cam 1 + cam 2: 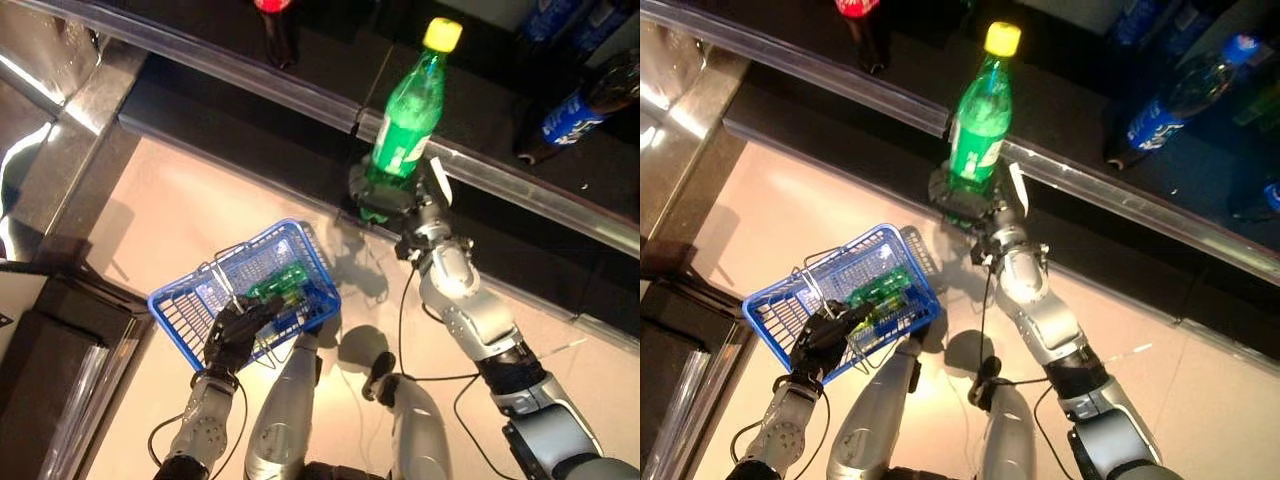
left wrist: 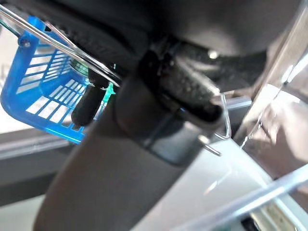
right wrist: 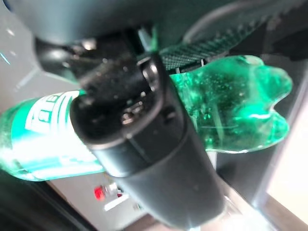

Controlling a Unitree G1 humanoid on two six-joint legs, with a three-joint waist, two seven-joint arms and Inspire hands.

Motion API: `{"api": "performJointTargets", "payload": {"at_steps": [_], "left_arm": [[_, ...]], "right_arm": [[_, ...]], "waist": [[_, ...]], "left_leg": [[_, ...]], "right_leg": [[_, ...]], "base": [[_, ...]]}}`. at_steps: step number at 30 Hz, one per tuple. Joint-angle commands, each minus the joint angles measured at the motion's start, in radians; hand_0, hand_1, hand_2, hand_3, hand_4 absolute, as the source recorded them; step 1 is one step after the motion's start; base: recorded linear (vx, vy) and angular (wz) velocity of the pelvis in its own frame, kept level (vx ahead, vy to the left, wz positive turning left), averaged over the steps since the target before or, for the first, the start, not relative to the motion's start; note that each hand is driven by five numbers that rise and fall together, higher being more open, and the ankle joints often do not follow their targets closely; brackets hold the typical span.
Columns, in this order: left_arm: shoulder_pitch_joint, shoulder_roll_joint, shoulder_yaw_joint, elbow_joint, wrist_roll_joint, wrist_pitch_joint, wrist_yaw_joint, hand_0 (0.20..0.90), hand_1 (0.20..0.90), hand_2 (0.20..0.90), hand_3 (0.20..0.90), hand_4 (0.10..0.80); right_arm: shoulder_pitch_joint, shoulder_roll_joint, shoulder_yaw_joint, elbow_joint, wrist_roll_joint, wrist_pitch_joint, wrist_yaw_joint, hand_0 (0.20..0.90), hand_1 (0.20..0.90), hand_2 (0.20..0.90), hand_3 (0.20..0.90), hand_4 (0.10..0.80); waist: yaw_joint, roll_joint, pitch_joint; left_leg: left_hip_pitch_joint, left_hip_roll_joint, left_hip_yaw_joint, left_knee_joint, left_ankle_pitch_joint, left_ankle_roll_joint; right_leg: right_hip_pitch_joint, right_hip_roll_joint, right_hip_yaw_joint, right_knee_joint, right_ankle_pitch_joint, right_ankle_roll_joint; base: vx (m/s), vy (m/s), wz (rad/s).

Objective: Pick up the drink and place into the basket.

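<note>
A black shelf (image 1: 200,110) crosses the top of the frame, below it at lower left hangs a blue basket (image 1: 185,305) whose wire handle the left hand (image 1: 232,335) grips, and at upper centre the right hand (image 1: 395,195) clasps the base of a green bottle (image 1: 408,115).

The right hand (image 1: 392,196) reaches forward, fingers curled round a green bottle's (image 1: 408,115) base; the left hand (image 1: 232,335) grips the basket handle (image 1: 222,282).
</note>
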Motion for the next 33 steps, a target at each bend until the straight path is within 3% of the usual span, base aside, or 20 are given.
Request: {"api": "performJointTargets", "payload": {"at_steps": [1, 10, 22, 33], "left_arm": [[-0.043, 0.064, 0.016, -0.366, 0.043, -0.129, -0.195, 0.300, 0.300, 0.300, 0.200, 0.100], [-0.039, 0.100, 0.002, -0.533, 0.008, -0.034, -0.269, 0.300, 0.300, 0.300, 0.200, 0.100], [-0.037, 0.115, -0.004, -0.727, -0.038, 0.083, -0.365, 0.300, 0.300, 0.300, 0.200, 0.100], [-0.087, 0.100, -0.041, -0.797, -0.059, 0.178, -0.508, 0.300, 0.300, 0.300, 0.200, 0.100]], "right_arm": [[-0.134, 0.001, -0.019, -0.249, -0.019, -0.139, 0.064, 0.300, 0.300, 0.300, 0.200, 0.100], [-0.144, 0.037, 0.052, -0.204, -0.055, -0.115, 0.056, 0.300, 0.300, 0.300, 0.200, 0.100], [-0.079, 0.143, 0.166, -0.009, -0.072, -0.088, -0.049, 0.300, 0.300, 0.300, 0.200, 0.100], [-0.006, 0.268, 0.263, 0.259, -0.021, -0.152, -0.015, 0.300, 0.300, 0.300, 0.200, 0.100]], "waist": [[0.013, 0.066, -0.067], [0.053, 0.074, -0.088], [0.120, 0.075, -0.116], [0.157, 0.075, -0.126]], "left_leg": [[0.088, -0.008, -0.037, 0.054, -0.068, -0.010], [0.121, -0.017, -0.076, 0.037, -0.061, -0.014], [0.162, -0.032, -0.150, 0.007, -0.053, -0.018], [0.180, -0.042, -0.184, 0.008, -0.071, -0.030]], "right_leg": [[0.111, -0.009, -0.037, -0.083, 0.109, -0.019], [0.174, -0.016, -0.076, -0.116, 0.110, -0.020], [0.253, -0.022, -0.137, -0.154, 0.107, -0.016], [0.280, -0.020, -0.148, -0.145, 0.077, -0.016]], "base": [[0.038, -0.030, 0.06], [0.025, -0.035, 0.14], [0.025, -0.048, 0.20], [0.023, -0.044, 0.09]]}}
